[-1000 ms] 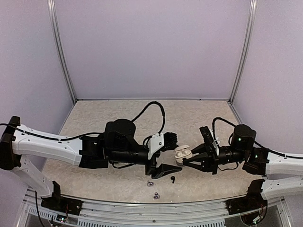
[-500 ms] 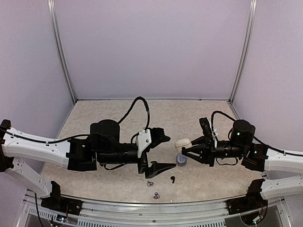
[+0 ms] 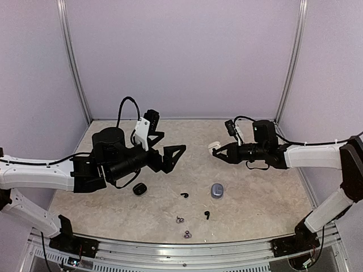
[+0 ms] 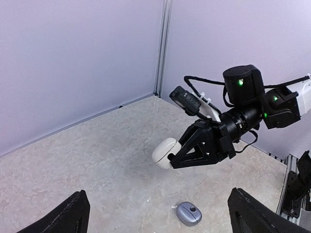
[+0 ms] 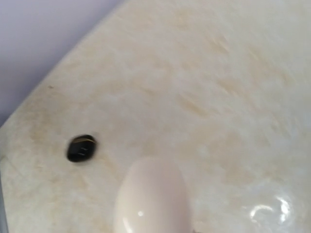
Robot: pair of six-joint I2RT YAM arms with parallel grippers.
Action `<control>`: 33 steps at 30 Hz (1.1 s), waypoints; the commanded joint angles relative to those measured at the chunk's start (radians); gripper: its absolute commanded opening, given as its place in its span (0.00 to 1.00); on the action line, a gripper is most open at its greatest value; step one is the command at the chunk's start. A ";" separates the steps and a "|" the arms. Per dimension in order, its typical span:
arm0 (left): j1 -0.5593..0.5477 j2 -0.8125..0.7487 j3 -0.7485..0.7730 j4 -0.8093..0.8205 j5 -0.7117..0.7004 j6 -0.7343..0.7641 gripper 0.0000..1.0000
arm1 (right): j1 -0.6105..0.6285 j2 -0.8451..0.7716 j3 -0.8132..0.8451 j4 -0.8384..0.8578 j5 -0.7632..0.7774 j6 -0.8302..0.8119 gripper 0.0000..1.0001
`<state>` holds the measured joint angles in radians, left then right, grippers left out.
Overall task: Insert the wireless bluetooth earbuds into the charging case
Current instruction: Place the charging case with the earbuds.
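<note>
My right gripper [image 3: 220, 151] is shut on a closed white charging case [image 3: 214, 145] and holds it above the table at the back right. The case also shows in the left wrist view [image 4: 165, 152] and fills the bottom of the right wrist view [image 5: 151, 194]. My left gripper [image 3: 164, 139] is open, empty and raised at the centre left; its fingertips [image 4: 73, 216] frame the left wrist view. Two black earbuds [image 3: 185, 195] [image 3: 207, 215] and two silvery earbuds [image 3: 180, 220] [image 3: 186, 234] lie loose near the front.
A grey-blue oval case [image 3: 217, 190] lies on the table at the centre, also in the left wrist view [image 4: 188, 213]. A small black case [image 3: 139, 188] lies at the front left, also in the right wrist view [image 5: 81, 147]. Walls enclose the table.
My right gripper moved the white case, now closed, back and down. My left arm drew back to the left and rose, uncovering the black case and one black earbud.
</note>
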<state>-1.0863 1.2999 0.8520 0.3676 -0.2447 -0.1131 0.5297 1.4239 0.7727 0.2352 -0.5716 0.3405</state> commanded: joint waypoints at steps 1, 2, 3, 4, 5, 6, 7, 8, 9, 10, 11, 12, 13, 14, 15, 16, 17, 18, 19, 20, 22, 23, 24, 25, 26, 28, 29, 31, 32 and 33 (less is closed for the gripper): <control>0.012 -0.053 -0.045 -0.002 -0.069 -0.090 0.99 | -0.052 0.190 0.086 0.035 -0.090 0.066 0.00; 0.012 -0.059 -0.054 -0.001 -0.074 -0.092 0.99 | -0.061 0.233 0.105 0.051 -0.089 0.074 0.00; 0.013 -0.069 -0.064 0.000 -0.081 -0.093 0.99 | -0.066 0.270 0.130 0.055 -0.084 0.079 0.00; 0.013 -0.080 -0.074 0.000 -0.089 -0.096 0.99 | -0.070 0.312 0.158 0.053 -0.082 0.083 0.00; 0.014 -0.087 -0.082 0.000 -0.096 -0.099 0.99 | -0.073 0.350 0.185 0.050 -0.079 0.086 0.00; 0.014 -0.096 -0.092 0.001 -0.102 -0.101 0.99 | -0.073 0.385 0.217 0.040 -0.077 0.083 0.00; 0.015 -0.102 -0.100 0.001 -0.114 -0.105 0.99 | -0.073 0.423 0.245 0.032 -0.075 0.083 0.02; 0.017 -0.110 -0.109 0.000 -0.126 -0.110 0.99 | -0.073 0.454 0.274 0.029 -0.075 0.083 0.03; 0.020 -0.116 -0.114 -0.003 -0.136 -0.119 0.99 | -0.074 0.489 0.300 0.026 -0.078 0.087 0.04; 0.022 -0.117 -0.117 -0.008 -0.145 -0.126 0.99 | -0.074 0.522 0.326 0.021 -0.084 0.091 0.05; 0.026 -0.118 -0.118 -0.014 -0.151 -0.131 0.99 | -0.074 0.560 0.349 0.018 -0.086 0.100 0.06; 0.027 -0.117 -0.119 -0.022 -0.158 -0.134 0.99 | -0.074 0.580 0.368 0.018 -0.089 0.110 0.06; 0.029 -0.116 -0.120 -0.027 -0.164 -0.138 0.99 | -0.074 0.605 0.390 0.015 -0.089 0.116 0.07; 0.030 -0.114 -0.122 -0.030 -0.166 -0.141 0.99 | -0.074 0.637 0.414 0.013 -0.089 0.123 0.07; 0.031 -0.113 -0.125 -0.030 -0.170 -0.141 0.99 | -0.074 0.657 0.427 0.013 -0.088 0.132 0.07; 0.032 -0.113 -0.128 -0.030 -0.172 -0.142 0.99 | -0.073 0.671 0.438 0.017 -0.087 0.139 0.07; 0.032 -0.114 -0.131 -0.030 -0.176 -0.142 0.99 | -0.072 0.688 0.448 0.019 -0.089 0.145 0.08; 0.034 -0.115 -0.136 -0.029 -0.179 -0.142 0.99 | -0.071 0.704 0.456 0.024 -0.094 0.151 0.10; 0.037 -0.116 -0.139 -0.028 -0.180 -0.140 0.99 | -0.066 0.716 0.465 0.027 -0.096 0.155 0.12; 0.039 -0.117 -0.143 -0.027 -0.180 -0.139 0.99 | -0.059 0.726 0.476 0.022 -0.089 0.152 0.13; 0.045 -0.115 -0.148 -0.027 -0.178 -0.138 0.99 | -0.047 0.740 0.489 0.003 -0.063 0.144 0.15; 0.048 -0.112 -0.149 -0.029 -0.176 -0.141 0.99 | -0.045 0.746 0.492 0.003 -0.059 0.147 0.17; 0.052 -0.111 -0.151 -0.032 -0.173 -0.143 0.99 | -0.045 0.751 0.493 0.004 -0.056 0.153 0.18; 0.056 -0.108 -0.151 -0.035 -0.173 -0.146 0.99 | -0.045 0.757 0.492 0.005 -0.048 0.157 0.19; 0.061 -0.107 -0.152 -0.038 -0.173 -0.150 0.99 | -0.045 0.758 0.489 0.004 -0.040 0.159 0.21; 0.068 -0.104 -0.153 -0.046 -0.168 -0.158 0.99 | -0.044 0.762 0.485 0.006 -0.037 0.158 0.25; 0.072 -0.103 -0.152 -0.050 -0.164 -0.162 0.99 | -0.043 0.759 0.479 0.007 -0.033 0.159 0.26; 0.080 -0.100 -0.150 -0.056 -0.162 -0.168 0.99 | -0.044 0.754 0.467 0.012 -0.025 0.160 0.30; 0.083 -0.099 -0.147 -0.061 -0.158 -0.171 0.99 | -0.044 0.750 0.460 0.013 -0.023 0.159 0.39; 0.086 -0.098 -0.144 -0.067 -0.156 -0.173 0.99 | -0.044 0.748 0.453 0.016 -0.023 0.161 0.54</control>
<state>-1.0161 1.1976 0.7074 0.3214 -0.4038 -0.2634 0.4778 2.1628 1.2385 0.2359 -0.6128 0.4950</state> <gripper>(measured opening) 0.990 0.363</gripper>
